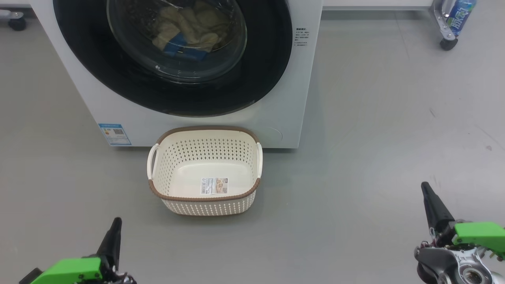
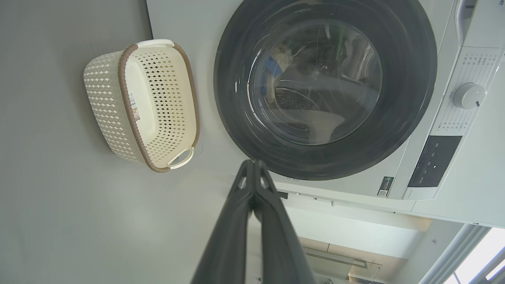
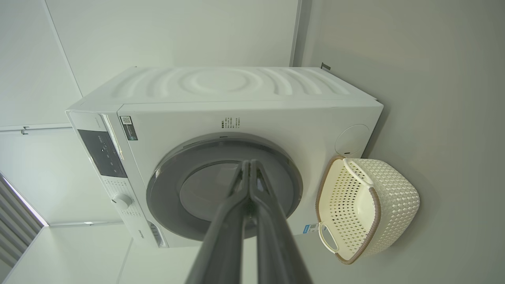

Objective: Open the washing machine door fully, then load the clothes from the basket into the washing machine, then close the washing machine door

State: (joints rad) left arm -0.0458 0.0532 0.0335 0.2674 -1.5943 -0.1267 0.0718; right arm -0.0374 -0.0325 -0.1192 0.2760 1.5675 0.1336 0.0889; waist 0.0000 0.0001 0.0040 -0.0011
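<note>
The clothes point(image 1: 185, 27) lie inside the drum, a pale-yellow heap with a blue patch, seen through the glass bowl of the door point(image 1: 173, 92). Its black rim sits flush against the white front of the washing machine point(image 1: 102, 98). The door looks shut, which is where it needs to be once the load is in. Just in front of the machine, on the grey floor point(image 1: 355, 157), stands the basket point(image 1: 205, 152), upright and with nothing in it but its label sticker point(image 1: 214, 185) on the bottom. It sits near enough to the door that a load has only a short way to travel. The left claw point(image 1: 116, 221) and the right claw point(image 1: 425, 186) hang low on either side, well apart from basket and machine, each with its two dark fingers pressed together and pinching nothing. To my eye all three steps look done, and the arms sit where they block nothing. A blue bottle point(image 1: 459, 14) rests on a wheeled frame point(image 1: 446, 33) off to the right, no part of this job.
</note>
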